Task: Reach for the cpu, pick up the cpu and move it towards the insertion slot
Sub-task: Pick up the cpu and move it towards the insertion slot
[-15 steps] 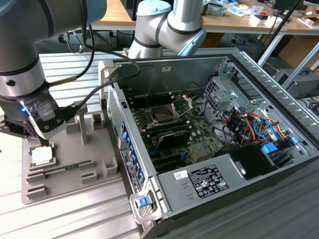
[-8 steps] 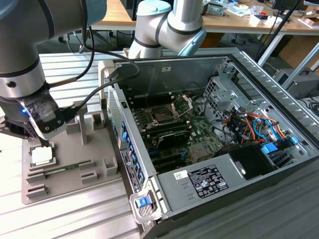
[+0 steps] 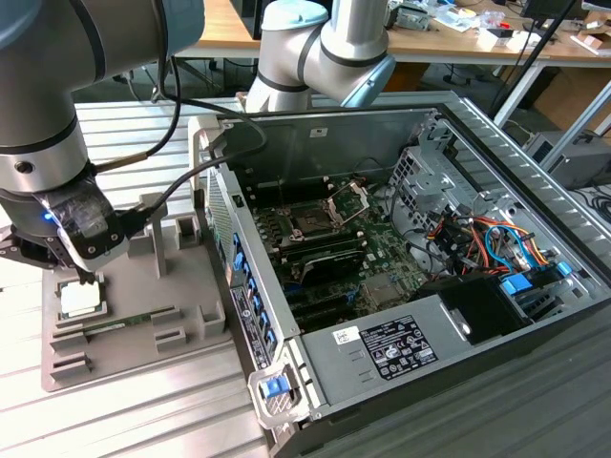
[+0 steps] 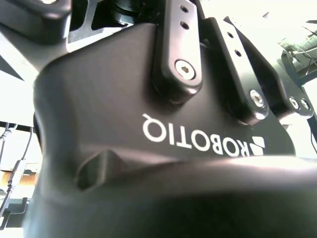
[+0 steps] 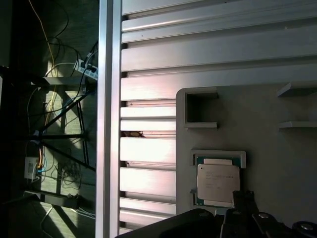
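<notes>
The cpu point(image 3: 81, 298) lies flat in a gray holder point(image 3: 134, 286) at the lower left of the exterior view, with the gripper point(image 3: 74, 269) just above it. It looks light, stiff, thin and delicate, so opposite rims seem the safest hold. The jaws are shut, with nothing between them.

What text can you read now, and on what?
On the black gripper body, second wrist view: a white maker's logo, upside down.
On the grey power supply box, exterior view: a white label, too small to read.
On the silvery square cpu: print too small to read.
</notes>
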Controlling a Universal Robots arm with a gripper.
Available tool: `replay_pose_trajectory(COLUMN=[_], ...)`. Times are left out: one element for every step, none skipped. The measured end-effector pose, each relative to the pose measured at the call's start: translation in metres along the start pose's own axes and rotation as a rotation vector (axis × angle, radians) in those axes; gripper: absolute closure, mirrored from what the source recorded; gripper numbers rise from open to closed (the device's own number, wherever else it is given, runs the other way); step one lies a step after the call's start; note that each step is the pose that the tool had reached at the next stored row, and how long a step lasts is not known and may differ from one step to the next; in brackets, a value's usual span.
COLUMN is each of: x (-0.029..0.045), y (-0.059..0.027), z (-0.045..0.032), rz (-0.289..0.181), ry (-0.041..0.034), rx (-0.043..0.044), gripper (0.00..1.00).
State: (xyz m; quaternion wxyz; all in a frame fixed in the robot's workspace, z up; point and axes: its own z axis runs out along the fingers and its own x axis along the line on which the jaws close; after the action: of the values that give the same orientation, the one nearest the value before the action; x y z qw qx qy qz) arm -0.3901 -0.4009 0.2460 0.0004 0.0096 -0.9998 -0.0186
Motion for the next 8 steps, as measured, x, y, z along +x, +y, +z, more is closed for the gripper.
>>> replay_pose_trajectory(x=[0.0,0.0,0.0,0.0,0.0,0.0,0.0,0.0], y=[0.0,0.0,0.0,0.0,0.0,-0.0001,-0.0001,-0.0001], z=[0.0001,0.0002,0.0004,0.0005,0.0013,0.0019,0.002,0.0021], rz=[0.0,0.0,0.0,0.0,0.0,0.0,0.0,0.0], ry=[0.0,0.0,0.0,0.0,0.0,0.0,0.0,0.0], rx=[0.0,0.0,0.0,0.0,0.0,0.0,0.0001,0.0001], gripper=[0.89,0.89,0.89,0.89,0.89,0.89,0.89,0.89])
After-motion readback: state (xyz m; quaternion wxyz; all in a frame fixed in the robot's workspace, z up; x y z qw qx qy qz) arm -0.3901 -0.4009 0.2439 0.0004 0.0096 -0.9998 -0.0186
